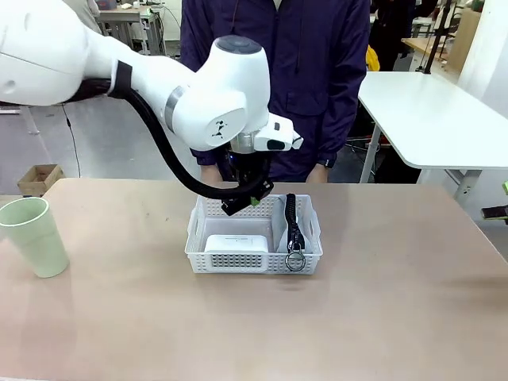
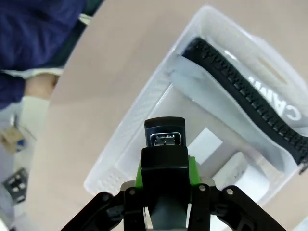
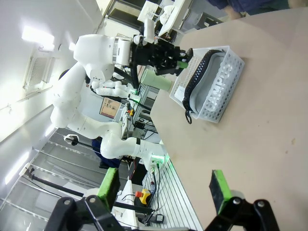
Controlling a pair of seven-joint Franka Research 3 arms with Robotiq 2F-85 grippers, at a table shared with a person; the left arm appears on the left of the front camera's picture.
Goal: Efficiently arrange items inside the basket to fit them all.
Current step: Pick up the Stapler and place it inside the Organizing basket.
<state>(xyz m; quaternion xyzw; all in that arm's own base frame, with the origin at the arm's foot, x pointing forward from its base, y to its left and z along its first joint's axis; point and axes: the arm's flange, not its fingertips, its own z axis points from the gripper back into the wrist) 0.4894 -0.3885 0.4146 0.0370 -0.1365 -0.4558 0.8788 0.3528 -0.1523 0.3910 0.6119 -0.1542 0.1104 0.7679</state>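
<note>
The white basket sits mid-table. Inside it, the white clock lies at the front left, and the grey pouch stands on edge along the right wall, zipper up. My left gripper hangs over the basket's back left part, shut on the small black stapler, which pokes out between the green pads above the basket. The clock and pouch lie below it. The pale green cup stands far left on the table. My right gripper is open and holds nothing, well away from the basket.
A person in a dark blue jacket stands at the far edge, right behind the basket. A white table stands at the back right. Bare tabletop lies around the basket on all sides.
</note>
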